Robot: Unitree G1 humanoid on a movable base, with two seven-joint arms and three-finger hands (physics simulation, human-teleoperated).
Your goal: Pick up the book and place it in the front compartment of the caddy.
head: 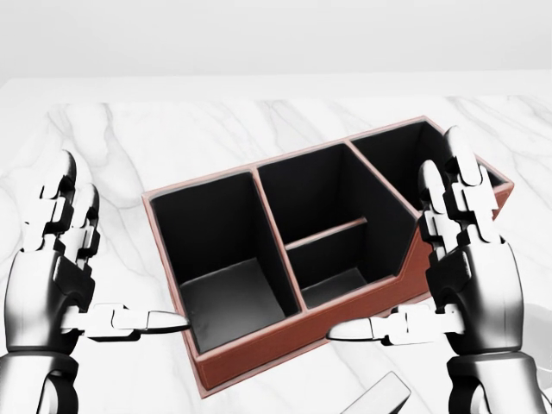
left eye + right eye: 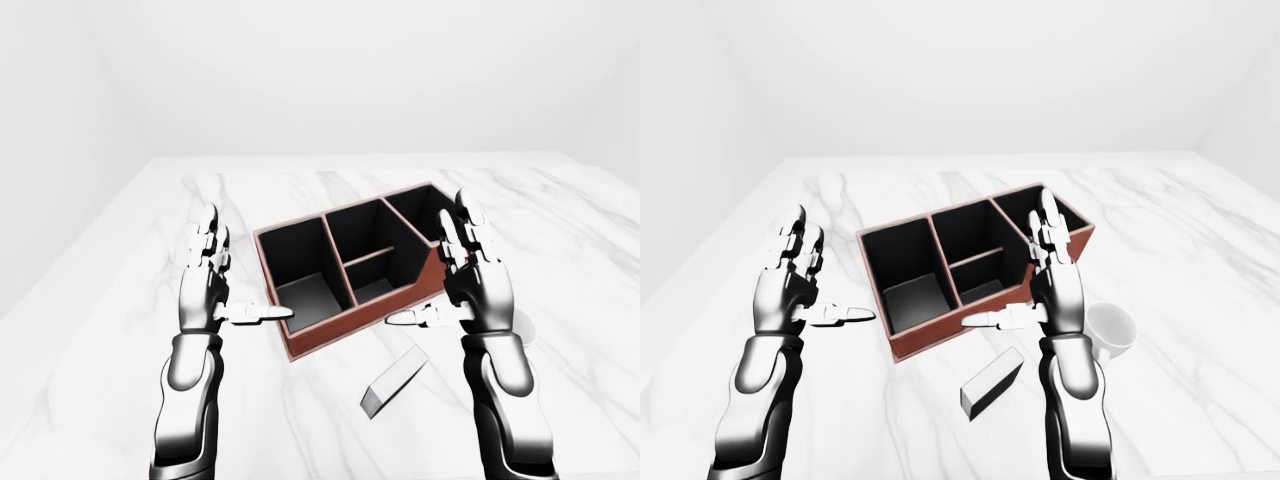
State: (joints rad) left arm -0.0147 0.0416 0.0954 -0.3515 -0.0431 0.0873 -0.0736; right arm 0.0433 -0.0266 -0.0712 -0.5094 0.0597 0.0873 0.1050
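Observation:
The caddy (image 2: pixel 340 336) is red-brown outside and black inside, with several compartments, and stands at an angle in the middle of the white marble table (image 2: pixel 250 190). The book (image 2: pixel 393 384), a thin grey slab, lies flat on the table just below the caddy's lower right corner. It also shows in the right-eye view (image 2: pixel 992 382). My left hand (image 2: pixel 238 280) is open and empty, held upright at the caddy's left end, thumb pointing at it. My right hand (image 2: pixel 432 265) is open and empty at the caddy's right end, above the book.
A white mug (image 2: pixel 1112 328) stands on the table right of my right hand, close to the caddy's right end. The table's far edge runs across the top of the eye views, with a plain white wall behind it.

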